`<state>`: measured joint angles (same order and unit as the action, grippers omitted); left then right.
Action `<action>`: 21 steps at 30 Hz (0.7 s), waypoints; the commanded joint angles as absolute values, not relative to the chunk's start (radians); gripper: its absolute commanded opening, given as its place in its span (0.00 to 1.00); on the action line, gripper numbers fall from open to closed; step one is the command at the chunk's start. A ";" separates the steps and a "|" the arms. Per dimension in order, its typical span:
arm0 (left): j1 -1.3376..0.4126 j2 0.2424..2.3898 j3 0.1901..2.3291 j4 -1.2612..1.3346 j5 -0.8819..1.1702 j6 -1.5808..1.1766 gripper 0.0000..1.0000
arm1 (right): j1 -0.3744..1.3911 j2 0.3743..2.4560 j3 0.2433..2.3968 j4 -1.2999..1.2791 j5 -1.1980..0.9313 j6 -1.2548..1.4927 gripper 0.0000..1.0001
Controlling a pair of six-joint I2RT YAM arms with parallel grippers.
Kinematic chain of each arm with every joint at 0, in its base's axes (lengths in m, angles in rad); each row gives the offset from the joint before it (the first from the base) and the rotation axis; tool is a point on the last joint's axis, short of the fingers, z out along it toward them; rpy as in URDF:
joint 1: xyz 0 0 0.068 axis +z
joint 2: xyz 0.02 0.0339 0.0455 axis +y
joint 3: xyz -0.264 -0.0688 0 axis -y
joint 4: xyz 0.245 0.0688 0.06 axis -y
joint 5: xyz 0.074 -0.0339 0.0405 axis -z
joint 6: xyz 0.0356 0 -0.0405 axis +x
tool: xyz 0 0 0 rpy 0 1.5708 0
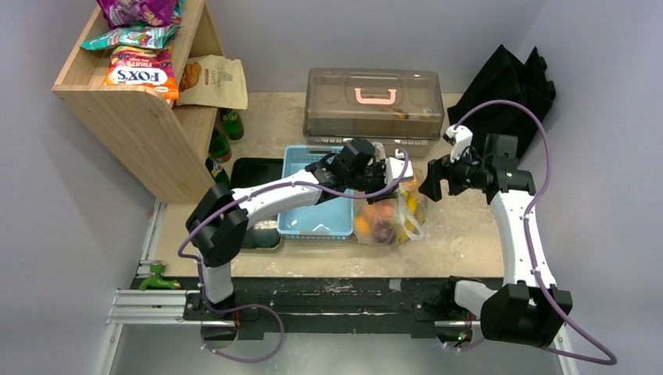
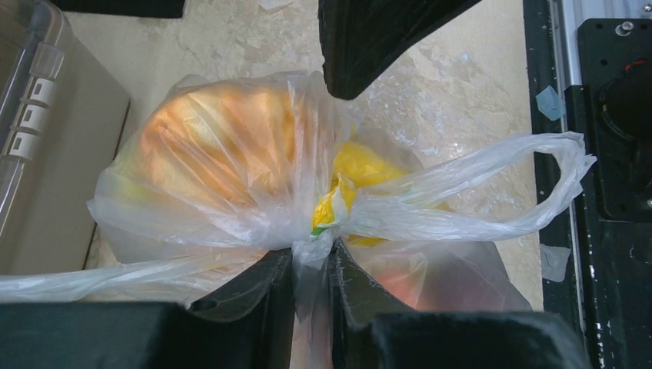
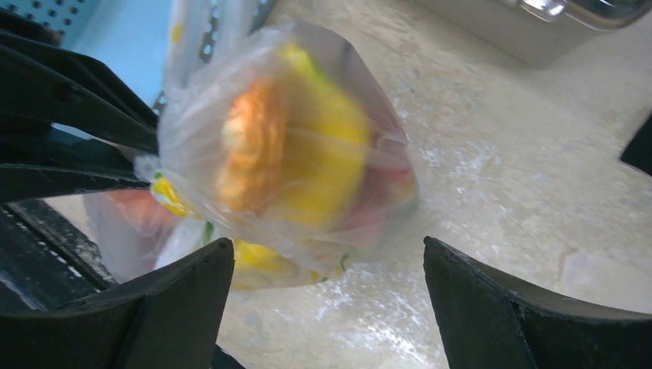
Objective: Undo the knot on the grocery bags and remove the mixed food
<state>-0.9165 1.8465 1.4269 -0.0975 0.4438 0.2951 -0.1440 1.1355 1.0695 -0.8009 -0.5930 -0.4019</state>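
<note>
The clear plastic grocery bag (image 1: 388, 215) stands on the table between the blue basket and my right arm. My left gripper (image 2: 311, 255) is shut on the bag's twisted whitish knot (image 2: 321, 234); in the top view the left gripper (image 1: 387, 175) is over the bag's top. Through the plastic I see golden-brown bread (image 2: 219, 142), a yellow fruit (image 2: 361, 165) and something reddish (image 2: 400, 280). One bag handle loop (image 2: 550, 173) hangs free to the side. My right gripper (image 3: 327, 247) is open and empty, just beside the bag (image 3: 292, 154); in the top view the right gripper (image 1: 431, 184) is at the bag's right.
A blue basket (image 1: 317, 195) stands left of the bag, with a black tray (image 1: 254, 176) beyond it. A lidded grey box with a pink handle (image 1: 374, 101) is behind. A wooden shelf with snack packets (image 1: 141, 86) is at the back left, and a black fabric bag (image 1: 508, 78) at the back right.
</note>
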 commanded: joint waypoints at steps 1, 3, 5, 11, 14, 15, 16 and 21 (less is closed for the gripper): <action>-0.904 1.831 1.468 -0.025 0.535 0.265 0.19 | -0.140 1.108 1.010 -0.732 -0.732 -0.339 0.91; -0.897 1.840 1.489 -0.044 0.546 0.236 0.22 | -0.133 1.104 0.971 -0.671 -0.743 -0.338 0.91; -0.885 1.852 1.512 -0.066 0.550 0.212 0.25 | -0.114 1.118 0.950 -0.661 -0.745 -0.368 0.91; -0.881 1.845 1.534 -0.170 0.536 0.250 0.52 | -0.088 1.136 0.864 -0.497 -0.655 -0.354 0.88; -0.880 1.823 1.525 -0.208 0.530 0.269 0.59 | -0.078 1.138 0.844 -0.416 -0.637 -0.309 0.73; -0.878 1.817 1.523 -0.219 0.523 0.273 0.60 | -0.077 1.135 0.833 -0.392 -0.631 -0.289 0.63; -0.875 1.812 1.521 -0.229 0.511 0.278 0.61 | -0.077 1.134 0.822 -0.372 -0.625 -0.277 0.52; -0.858 1.841 1.546 -0.280 0.449 0.264 0.63 | -0.077 1.125 0.796 -0.375 -0.651 -0.271 0.00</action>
